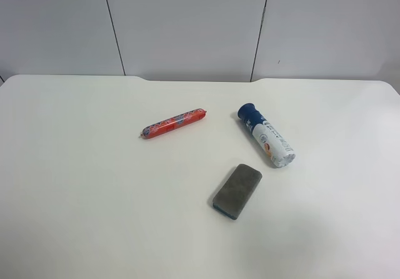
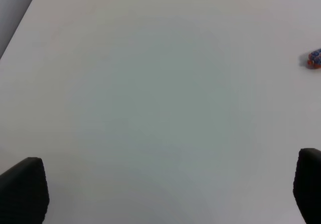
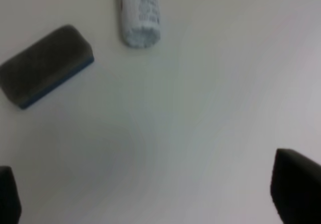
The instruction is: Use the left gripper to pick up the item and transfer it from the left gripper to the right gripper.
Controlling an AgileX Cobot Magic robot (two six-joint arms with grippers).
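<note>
White bottle [image 3: 139,14] cut off at frame edge; sausage [image 2: 314,58] barely visible.

No text, number or brand can be read in any view. The bottle [image 1: 266,135] carries a blue-and-white label with an orange patch — printing is there, but too small to make out from the high camera. In the right wrist view the bottle [image 3: 139,13] shows dark rows of print, blurred past reading. The red sausage stick [image 1: 174,123] has pale markings along its wrapper — illegible. The grey eraser block [image 1: 237,191] shows no marking
</note>
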